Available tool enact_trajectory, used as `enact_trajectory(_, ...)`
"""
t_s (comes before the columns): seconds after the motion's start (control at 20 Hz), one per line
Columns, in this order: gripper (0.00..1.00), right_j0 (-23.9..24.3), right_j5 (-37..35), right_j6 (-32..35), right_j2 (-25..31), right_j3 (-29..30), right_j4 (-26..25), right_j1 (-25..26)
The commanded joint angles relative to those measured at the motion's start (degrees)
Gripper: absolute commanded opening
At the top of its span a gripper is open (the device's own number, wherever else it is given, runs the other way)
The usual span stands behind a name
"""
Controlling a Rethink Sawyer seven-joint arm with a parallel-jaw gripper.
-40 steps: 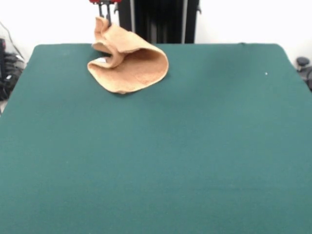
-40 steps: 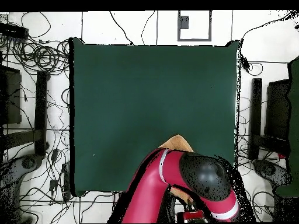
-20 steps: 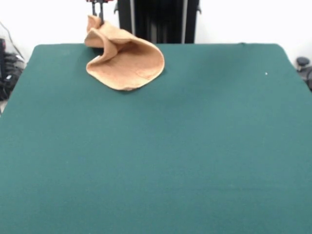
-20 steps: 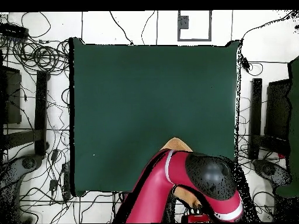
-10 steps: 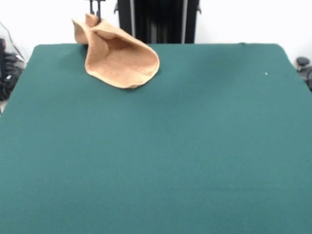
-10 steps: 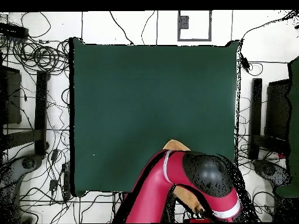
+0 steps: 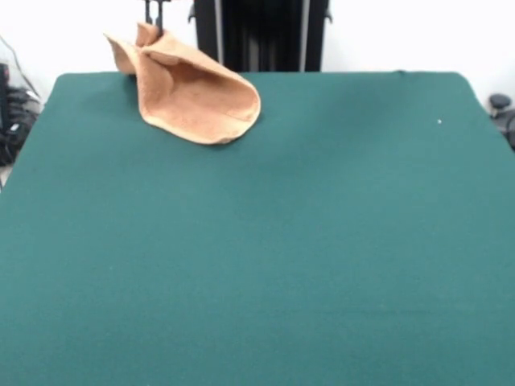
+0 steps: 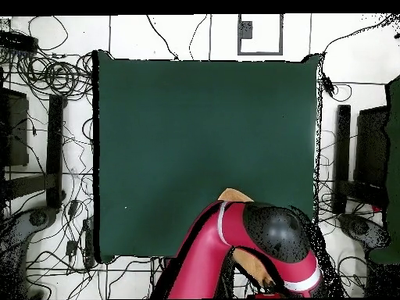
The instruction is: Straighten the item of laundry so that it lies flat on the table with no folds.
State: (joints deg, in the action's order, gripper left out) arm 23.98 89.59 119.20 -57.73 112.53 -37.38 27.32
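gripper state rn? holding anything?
Gripper: shut on the towel, pinching its top edge; the lower end rests on the table.

Even, bright light; soft focus; faint shadows, no glare.

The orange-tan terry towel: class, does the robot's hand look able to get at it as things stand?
Probably yes: the hand already meets the orange-tan terry towel at its raised top corner, with nothing between; the towel's lower fold rests on the green felt table.
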Motion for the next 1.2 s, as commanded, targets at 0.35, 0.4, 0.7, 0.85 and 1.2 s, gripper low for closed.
enact_trajectory(0.35, 1.00, -4.3, -8.6, -3.7, 10.5, 1.8, -0.8, 6.4)
enact_trajectory(0.4, 1.00, -4.4, -8.8, -3.6, 10.5, 1.8, -0.9, 6.4)
enact_trajectory(0.7, 1.00, -4.9, -9.7, -2.9, 10.8, 1.9, -1.2, 5.8)
enact_trajectory(0.85, 1.00, -5.0, -10.1, -2.8, 10.9, 2.0, -1.1, 5.6)
enact_trajectory(1.2, 1.00, -6.3, -11.8, -1.9, 10.7, 3.1, -0.1, 4.0)
